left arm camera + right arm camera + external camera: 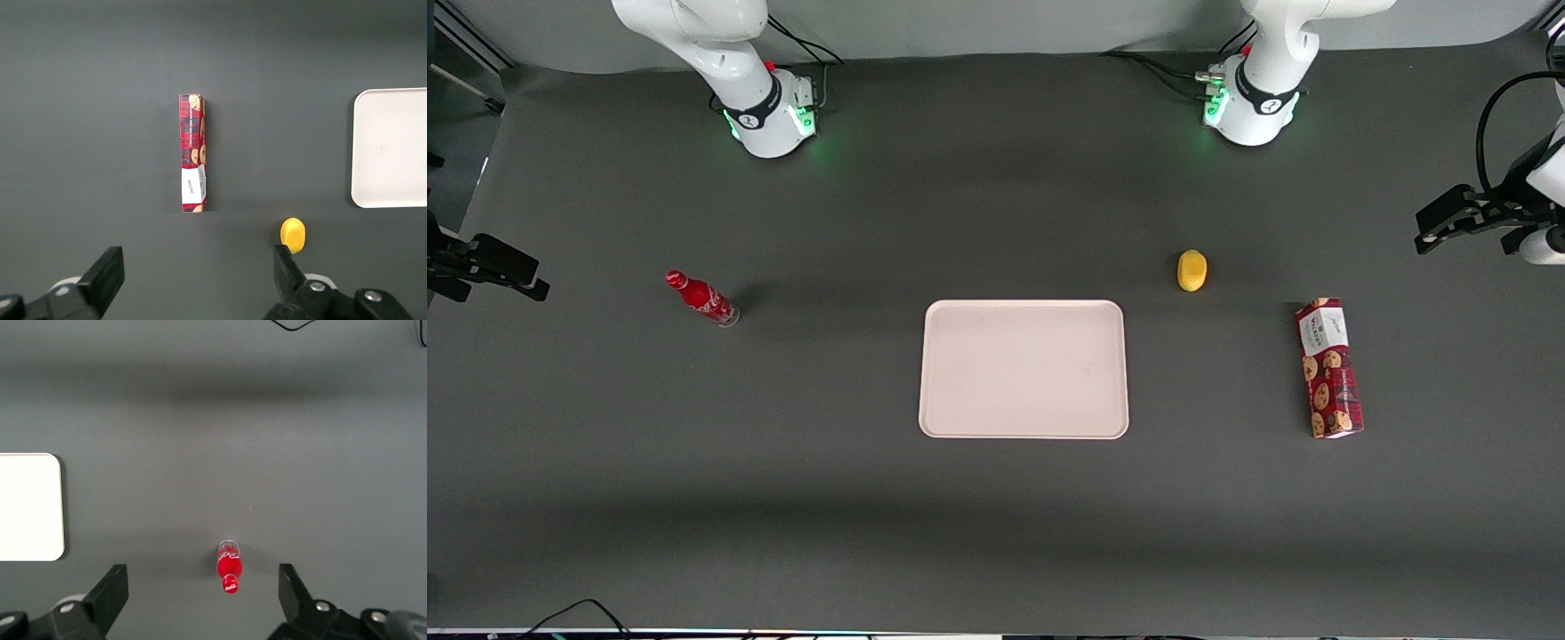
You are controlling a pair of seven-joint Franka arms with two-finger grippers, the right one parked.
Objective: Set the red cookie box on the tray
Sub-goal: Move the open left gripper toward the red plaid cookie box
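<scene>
The red cookie box (1329, 367) lies flat on the dark table toward the working arm's end, with its white label end pointing away from the front camera. In the left wrist view the red cookie box (193, 152) shows whole and untouched. The pale tray (1023, 369) sits bare at mid-table, and one end of the tray (393, 147) shows in the left wrist view. My gripper (1427, 233) hangs high above the table at the working arm's end, farther from the front camera than the box. This gripper (197, 267) is open and holds nothing.
A small yellow object (1192, 270) lies between the tray and the box, a little farther from the front camera; one fingertip partly overlaps the yellow object (293, 235) in the left wrist view. A small red bottle (701, 298) lies toward the parked arm's end.
</scene>
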